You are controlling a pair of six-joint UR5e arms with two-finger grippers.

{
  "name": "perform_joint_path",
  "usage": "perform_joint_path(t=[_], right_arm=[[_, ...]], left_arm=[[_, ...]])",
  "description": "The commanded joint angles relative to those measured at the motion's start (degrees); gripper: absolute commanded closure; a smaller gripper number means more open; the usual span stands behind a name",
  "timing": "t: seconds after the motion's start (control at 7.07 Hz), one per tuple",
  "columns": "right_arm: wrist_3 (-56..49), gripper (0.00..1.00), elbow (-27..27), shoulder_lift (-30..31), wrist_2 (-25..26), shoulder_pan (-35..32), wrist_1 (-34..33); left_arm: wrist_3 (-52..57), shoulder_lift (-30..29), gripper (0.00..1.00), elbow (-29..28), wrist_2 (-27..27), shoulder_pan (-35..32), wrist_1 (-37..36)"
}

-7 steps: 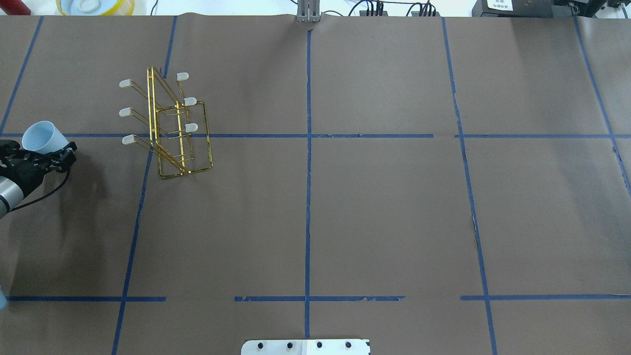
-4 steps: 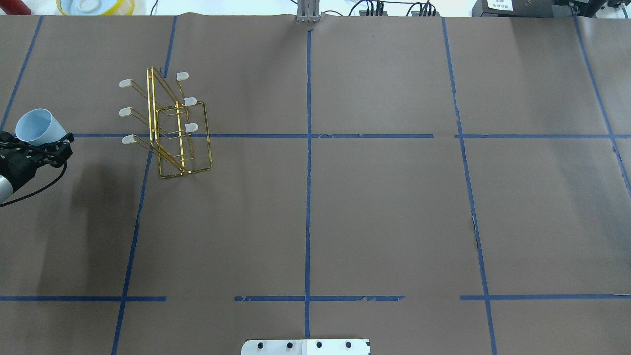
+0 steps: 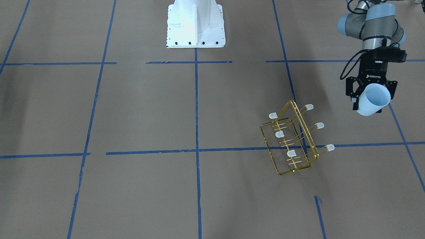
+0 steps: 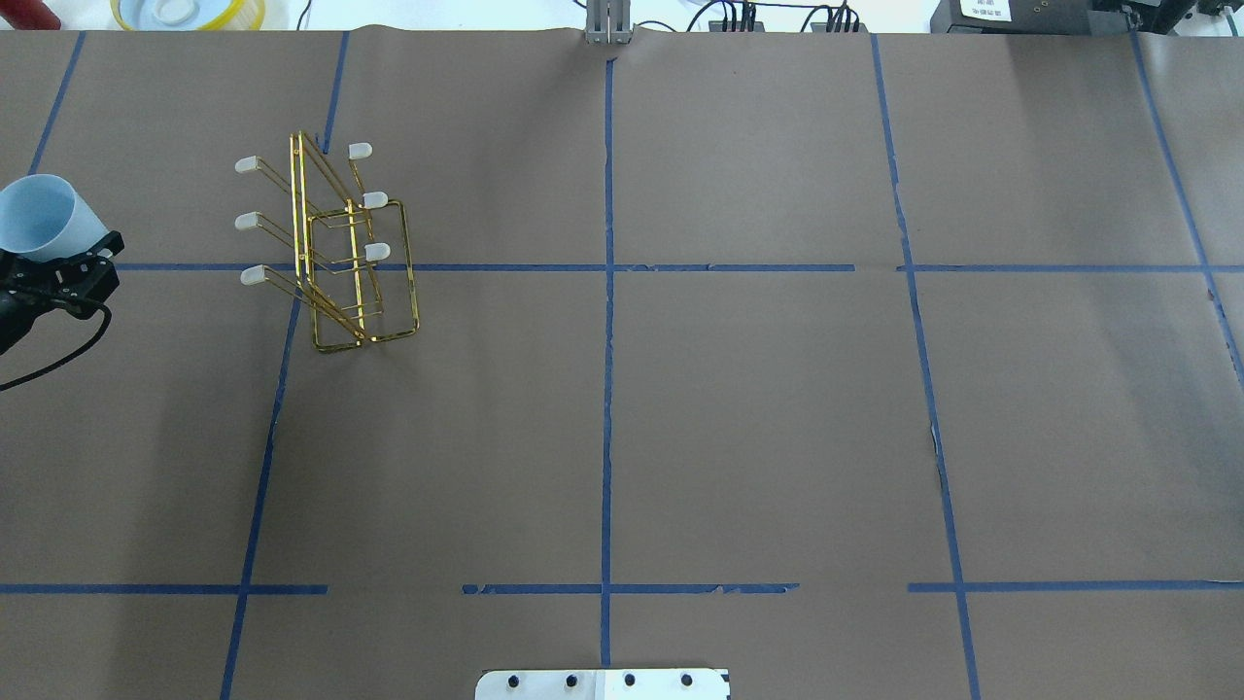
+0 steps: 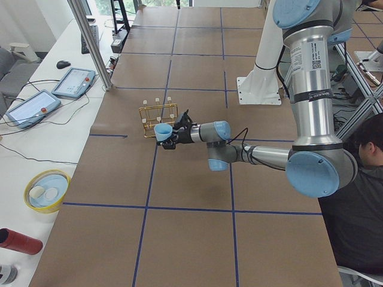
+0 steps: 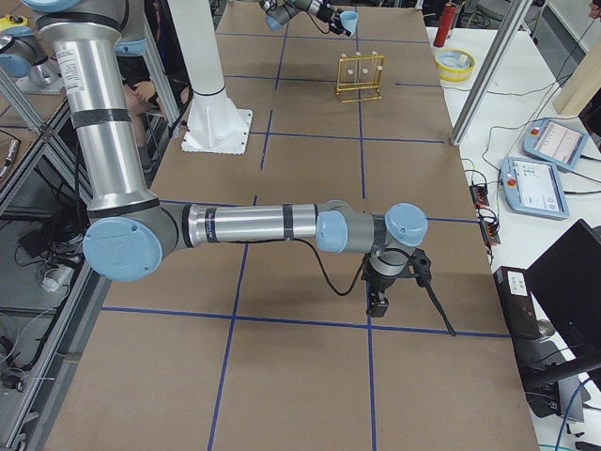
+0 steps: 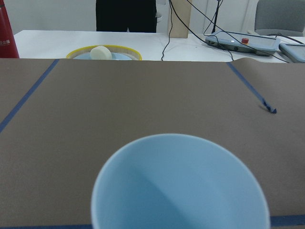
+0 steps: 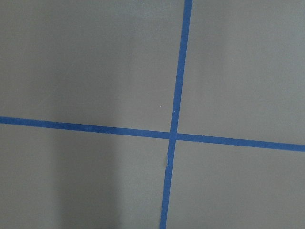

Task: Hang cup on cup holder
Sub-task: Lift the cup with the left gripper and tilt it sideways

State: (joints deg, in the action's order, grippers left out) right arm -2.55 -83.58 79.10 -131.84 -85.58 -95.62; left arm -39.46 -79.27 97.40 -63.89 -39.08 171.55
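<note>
The pale blue cup (image 3: 373,99) is off the table, tilted, with my left gripper (image 3: 371,96) shut on it. In the overhead view the cup (image 4: 39,216) and the left gripper (image 4: 60,267) are at the far left edge, well left of the cup holder (image 4: 340,253). The cup holder (image 3: 292,139) is a gold wire rack with white-capped pegs, and nothing hangs on it. The left wrist view looks into the cup's open mouth (image 7: 176,186). My right gripper (image 6: 380,291) shows only in the exterior right view, low over the table far from the rack; it is open.
A yellow-rimmed bowl (image 4: 190,12) and a red cylinder (image 7: 5,33) sit past the table's far left corner. The white robot base (image 3: 195,23) stands mid-table on my side. Control tablets (image 5: 72,81) lie on the far bench. A person (image 5: 365,197) sits near the robot.
My left gripper has carried the cup further left and away from me, toward the overhead view's left edge. The cup holder has not moved.
</note>
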Motion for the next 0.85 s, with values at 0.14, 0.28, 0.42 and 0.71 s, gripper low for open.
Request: perform_joint_path(t=[0.14,0.28,0.42,0.71], right_arm=[[0.00,0.00,0.00,0.00,0.00,-0.02,0.00],[0.00,0.00,0.00,0.00,0.00,-0.02,0.00],[0.00,0.00,0.00,0.00,0.00,-0.02,0.00],[0.00,0.00,0.00,0.00,0.00,-0.02,0.00]], left_arm=[[28.98,0.52,1.00,4.97,4.62,-0.12,-3.05],[34.22,0.35,1.00,5.16,7.09,-0.21,-4.11],[44.71,0.34,1.00,6.47,11.29,-0.21,-5.95],[62.41,-0.18,1.00,7.98,18.07,-0.30,-7.19]])
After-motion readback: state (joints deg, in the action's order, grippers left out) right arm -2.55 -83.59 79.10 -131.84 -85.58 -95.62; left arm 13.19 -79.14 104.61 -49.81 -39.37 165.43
